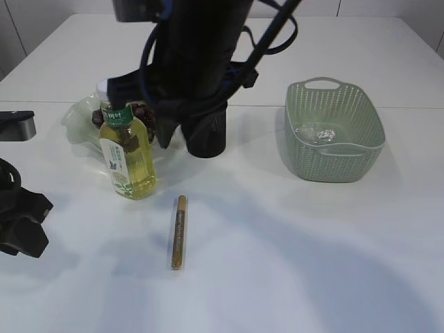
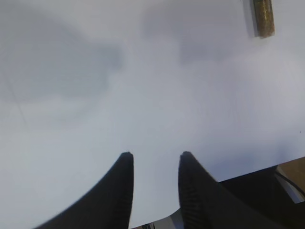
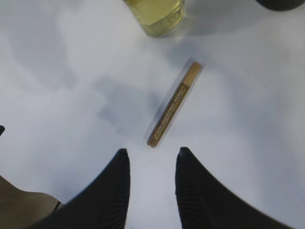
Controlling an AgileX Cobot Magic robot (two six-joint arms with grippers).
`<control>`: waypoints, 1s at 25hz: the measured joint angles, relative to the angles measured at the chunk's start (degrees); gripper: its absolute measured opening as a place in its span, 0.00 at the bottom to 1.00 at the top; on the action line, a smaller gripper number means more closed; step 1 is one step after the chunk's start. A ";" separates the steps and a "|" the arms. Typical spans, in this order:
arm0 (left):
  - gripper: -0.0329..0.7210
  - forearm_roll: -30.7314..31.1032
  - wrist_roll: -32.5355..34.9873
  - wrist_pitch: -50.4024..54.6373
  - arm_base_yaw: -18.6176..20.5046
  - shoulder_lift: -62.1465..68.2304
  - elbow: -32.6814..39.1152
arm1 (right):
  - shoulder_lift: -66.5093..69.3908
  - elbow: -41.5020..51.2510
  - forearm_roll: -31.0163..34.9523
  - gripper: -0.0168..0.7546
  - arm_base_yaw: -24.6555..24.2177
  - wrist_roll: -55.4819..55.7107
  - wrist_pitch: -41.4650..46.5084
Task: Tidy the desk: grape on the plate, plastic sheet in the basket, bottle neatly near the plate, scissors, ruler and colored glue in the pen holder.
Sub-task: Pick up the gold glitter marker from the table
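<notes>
Slanted exterior, down-facing wrists (shared glue stick (image 1: 179,232))

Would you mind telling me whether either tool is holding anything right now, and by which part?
Nothing is held: both the left tool and right tool are open and empty above the table.

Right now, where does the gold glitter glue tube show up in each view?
Exterior view: glue tube lies on the table, front centre.
Left wrist view: only its end, top right corner.
Right wrist view: centre, diagonal, ahead of the claw.
Shared landmark: the bottle, exterior and right wrist only.
</notes>
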 joint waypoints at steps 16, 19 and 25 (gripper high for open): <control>0.36 -0.23 0.00 -1.91 0.00 0.00 0.00 | 14.79 0.00 -7.61 0.56 5.11 24.77 -1.23; 0.36 -0.23 0.00 -1.91 -0.96 0.00 0.00 | 16.17 0.00 -8.70 0.56 5.11 27.93 -1.46; 0.36 -0.12 0.00 -1.91 -3.82 0.00 0.00 | 17.85 0.00 -9.22 0.56 4.26 30.31 -2.48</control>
